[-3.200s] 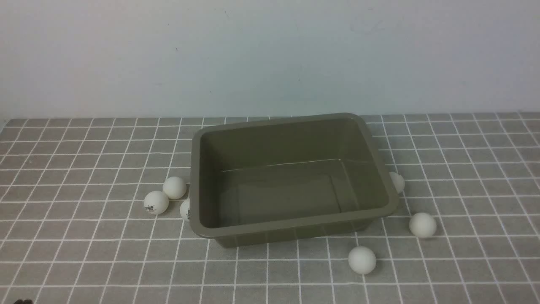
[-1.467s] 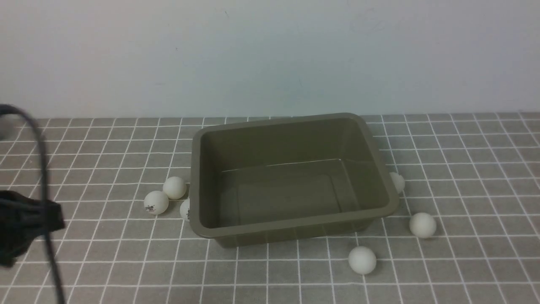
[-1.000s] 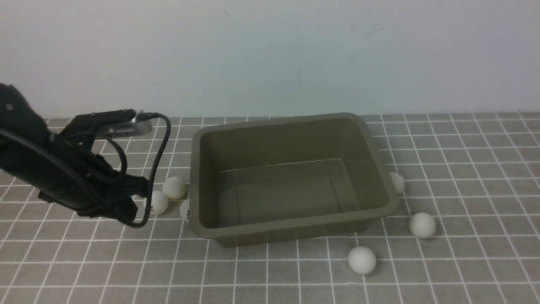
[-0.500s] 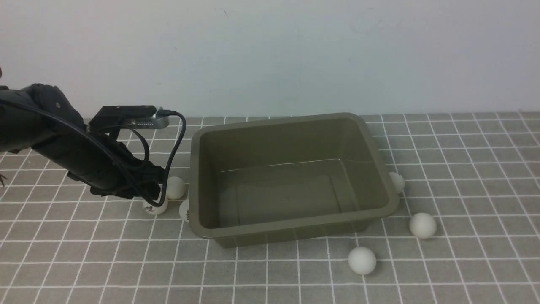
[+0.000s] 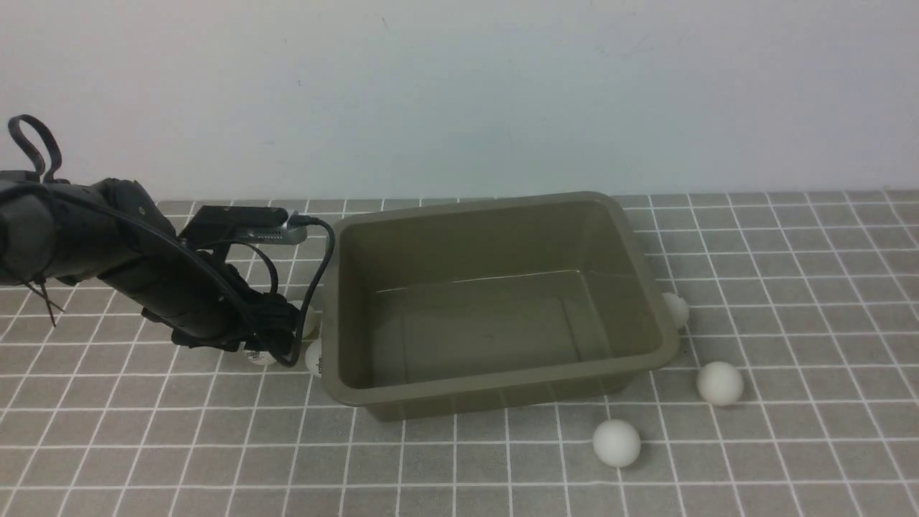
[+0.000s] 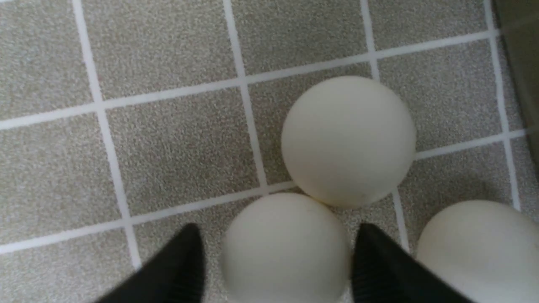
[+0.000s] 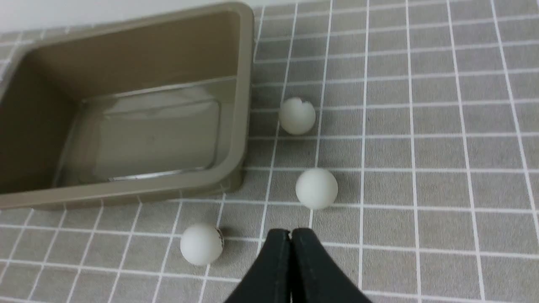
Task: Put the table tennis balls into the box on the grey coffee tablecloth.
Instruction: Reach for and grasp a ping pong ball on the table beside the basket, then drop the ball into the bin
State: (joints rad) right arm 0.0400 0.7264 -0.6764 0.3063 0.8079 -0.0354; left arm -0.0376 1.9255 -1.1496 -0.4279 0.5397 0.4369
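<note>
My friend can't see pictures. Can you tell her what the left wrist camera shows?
The left hand has one black finger on each side of a white ball lying on the grey checked cloth. Two more balls lie bunched right next to it.

A plain, pale wall (image 5: 459,93) fills the upper part of the front view, grey-white with a faint bluish cast. Its lower edge runs straight and level. A few faint marks (image 5: 385,23) show on it, possibly scuffs. Light falls soft and even across it.
</note>
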